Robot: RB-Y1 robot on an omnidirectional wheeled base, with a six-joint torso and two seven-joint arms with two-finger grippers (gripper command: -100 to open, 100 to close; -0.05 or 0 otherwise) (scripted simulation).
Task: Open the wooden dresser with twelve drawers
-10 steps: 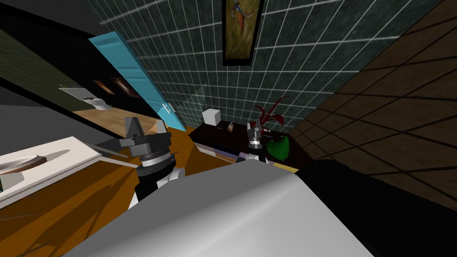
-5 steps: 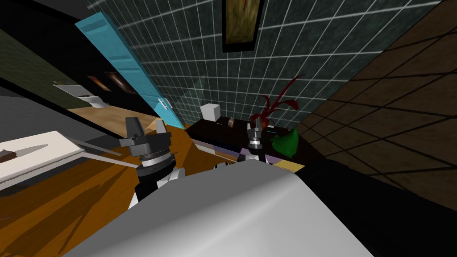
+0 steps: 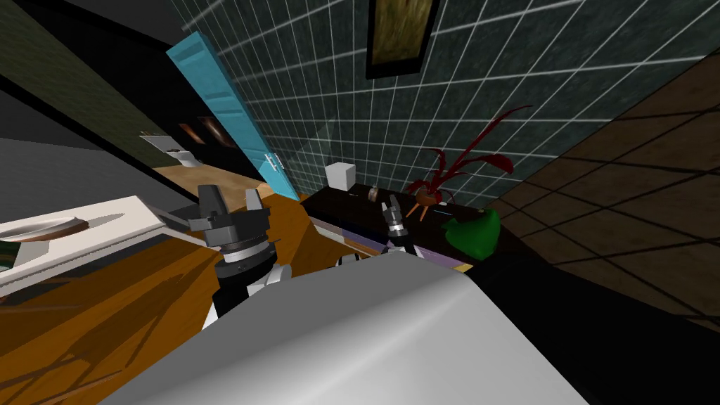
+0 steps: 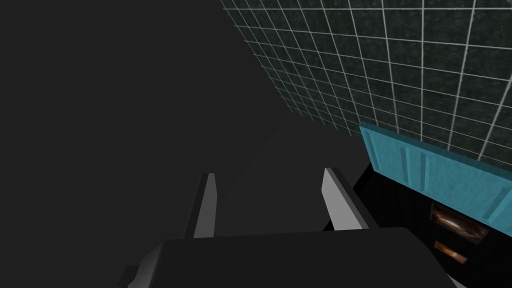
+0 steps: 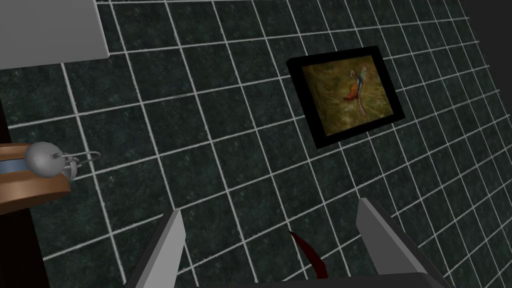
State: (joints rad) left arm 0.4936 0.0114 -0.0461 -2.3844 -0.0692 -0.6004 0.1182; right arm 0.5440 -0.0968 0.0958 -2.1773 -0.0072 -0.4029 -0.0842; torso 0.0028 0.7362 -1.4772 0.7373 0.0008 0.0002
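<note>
Dresser (image 3: 344, 211): low, top near black, standing against the dark tiled wall (image 3: 316, 91) straight ahead of you. Below the top's near edge a strip of drawer fronts (image 3: 355, 244) shows pale, purple and yellow. At this steep angle you cannot tell whether any is pulled out.

On the dresser top:
- white box (image 3: 341, 174) at the wall side, toward the left end
- small brown round object (image 3: 374, 194) just beside the box
- red-leaved plant (image 3: 460, 165) farther toward the right end
- green object (image 3: 474, 234) at the right end, near the front edge

Your right gripper (image 3: 392, 209) hangs over the dresser's front edge, about mid-length, between the brown object and the plant. Its fingers are spread wide, with nothing between them, and touch nothing. Its wrist view looks up the wall behind the dresser, with the brown object off to one side of the fingers and a red leaf tip seen past them.

Your left gripper (image 3: 230, 200) is off the dresser's left end, well apart from it, over the orange floor (image 3: 105, 309). Its fingers are also apart and empty.

Blue door (image 3: 228, 116): left of the dresser, slanting along the same wall.
Framed picture (image 3: 401, 35): on the wall above the dresser.
White table (image 3: 105, 225) carrying a plate (image 3: 39, 228): far left of the dresser, beyond the left gripper.
</note>
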